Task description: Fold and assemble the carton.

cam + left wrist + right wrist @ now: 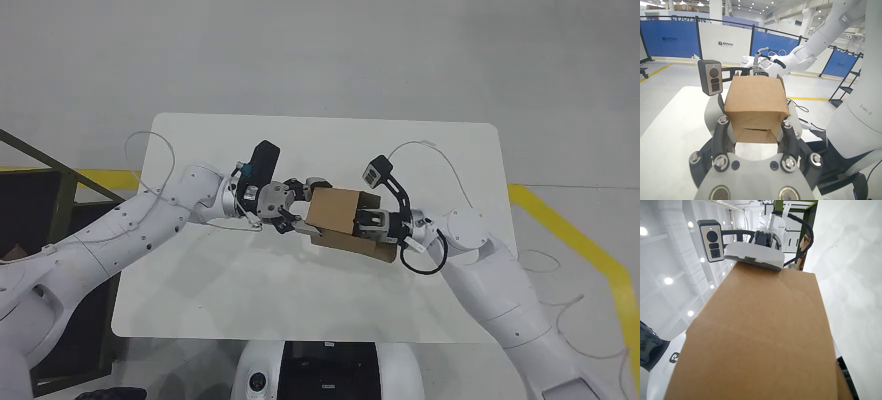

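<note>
1 brown carton (335, 210) in the left gripper (753, 115)

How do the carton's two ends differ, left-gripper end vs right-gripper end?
The carton end at the left gripper is folded shut, tuck slit showing; the end at the right gripper has flaps standing open. Fingers flank the first end; the grip on the other is hidden. Both: brown cardboard.
</note>
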### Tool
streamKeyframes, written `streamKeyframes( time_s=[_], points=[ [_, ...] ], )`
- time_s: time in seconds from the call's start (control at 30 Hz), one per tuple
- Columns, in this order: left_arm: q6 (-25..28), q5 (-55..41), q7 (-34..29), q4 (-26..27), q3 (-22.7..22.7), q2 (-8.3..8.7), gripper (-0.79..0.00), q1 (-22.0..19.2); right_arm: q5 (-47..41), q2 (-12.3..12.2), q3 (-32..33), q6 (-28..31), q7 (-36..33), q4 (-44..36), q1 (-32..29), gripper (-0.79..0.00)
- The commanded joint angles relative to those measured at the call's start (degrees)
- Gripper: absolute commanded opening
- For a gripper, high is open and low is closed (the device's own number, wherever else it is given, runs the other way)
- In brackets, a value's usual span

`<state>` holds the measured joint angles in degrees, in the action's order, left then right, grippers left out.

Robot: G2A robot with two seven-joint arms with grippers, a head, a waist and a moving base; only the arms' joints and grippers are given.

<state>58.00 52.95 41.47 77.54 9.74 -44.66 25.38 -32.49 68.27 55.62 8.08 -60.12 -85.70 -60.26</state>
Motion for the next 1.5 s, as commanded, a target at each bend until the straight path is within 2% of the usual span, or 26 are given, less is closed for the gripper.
streamKeyframes(
  time_s=[0.0,0.7,1.07,1.47],
  points=[
    [0.0,0.05,0.03,-0.02,0.0,-0.03,-0.502,0.0,-0.08,0.1,-0.2,0.11,0.04,0.12,0.14,-0.785],
    [0.0,-0.39,-0.56,-0.31,0.0,-0.49,-0.499,0.07,-0.23,0.44,0.14,0.45,0.51,0.44,-0.16,-0.785],
    [0.0,-0.91,-1.24,-1.72,0.0,0.12,-0.496,0.87,3.39,-1.31,6.87,-0.85,-0.59,-0.07,-1.68,-0.785],
    [0.0,-1.69,-1.02,-3.11,0.0,1.97,-0.499,0.96,7.34,-3.33,14.98,-1.84,0.5,-3.26,-4.99,-0.785]
  ],
)
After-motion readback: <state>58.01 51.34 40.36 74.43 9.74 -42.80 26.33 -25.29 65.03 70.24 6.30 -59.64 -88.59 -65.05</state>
